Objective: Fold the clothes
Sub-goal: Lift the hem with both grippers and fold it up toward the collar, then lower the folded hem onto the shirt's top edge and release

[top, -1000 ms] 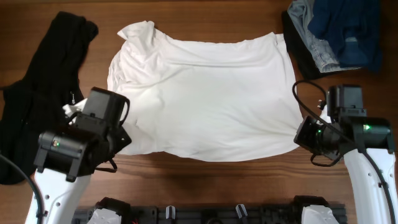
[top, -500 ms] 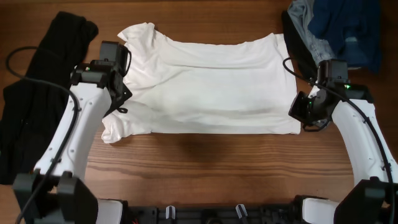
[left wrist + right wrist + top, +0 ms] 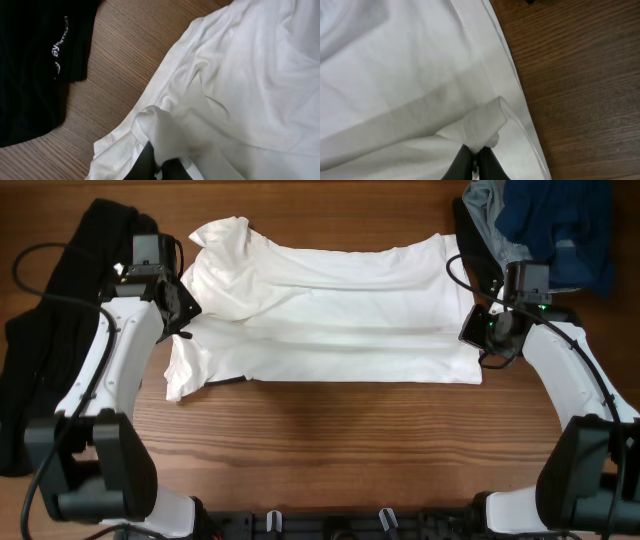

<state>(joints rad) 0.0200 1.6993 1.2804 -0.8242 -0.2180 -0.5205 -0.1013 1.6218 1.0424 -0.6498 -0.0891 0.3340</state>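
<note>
The white T-shirt [image 3: 330, 310] lies across the table middle, its near part doubled back over itself; no print shows. My left gripper [image 3: 183, 320] is shut on a pinch of its left edge, seen in the left wrist view [image 3: 159, 169]. My right gripper [image 3: 476, 332] is shut on a pinch of its right edge, seen in the right wrist view [image 3: 475, 162]. The black garment [image 3: 60, 310] lies limp at the far left; its small white logo [image 3: 59, 45] shows in the left wrist view.
A pile of blue and denim clothes [image 3: 545, 225] sits at the back right corner. Bare wood table [image 3: 330, 440] runs along the front. The right arm's cable [image 3: 462, 275] loops over the shirt's right edge.
Both grippers carried the shirt's near edge away from the front, towards the back. The shirt is now folded over itself and shorter front to back.
</note>
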